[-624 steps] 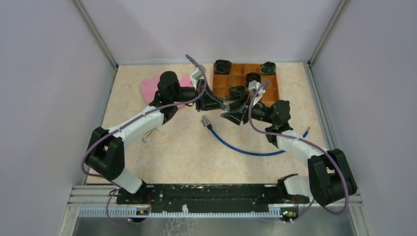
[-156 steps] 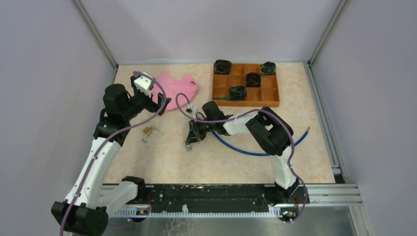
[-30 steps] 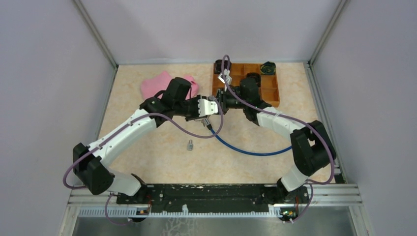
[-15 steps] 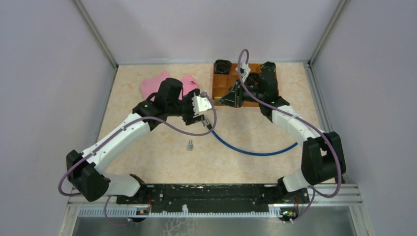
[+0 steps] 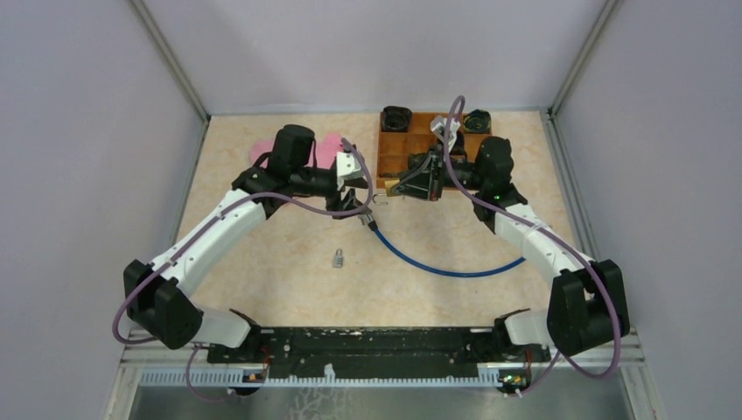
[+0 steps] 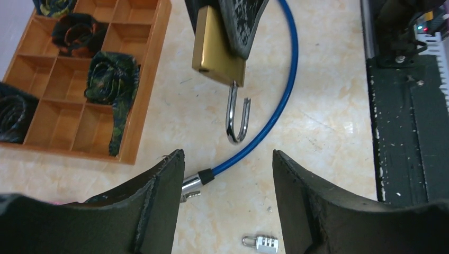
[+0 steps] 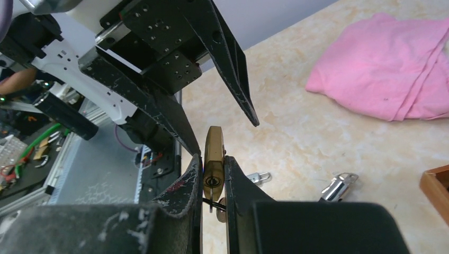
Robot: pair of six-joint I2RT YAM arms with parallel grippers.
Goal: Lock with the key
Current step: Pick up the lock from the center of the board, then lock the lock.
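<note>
Robot lab cell, lilac panel walls [image 5: 376, 52], aluminium frame [image 5: 172, 63]

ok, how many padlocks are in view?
2. The brass padlock, shackle open, is clamped in the right gripper above the table; the small silver padlock lies on the table between the arms. No others visible.

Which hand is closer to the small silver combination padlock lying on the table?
Left. The left hand, open, hovers just beyond the small silver combination padlock; the right hand sits farther off by the wooden tray, gripping a brass padlock.
</note>
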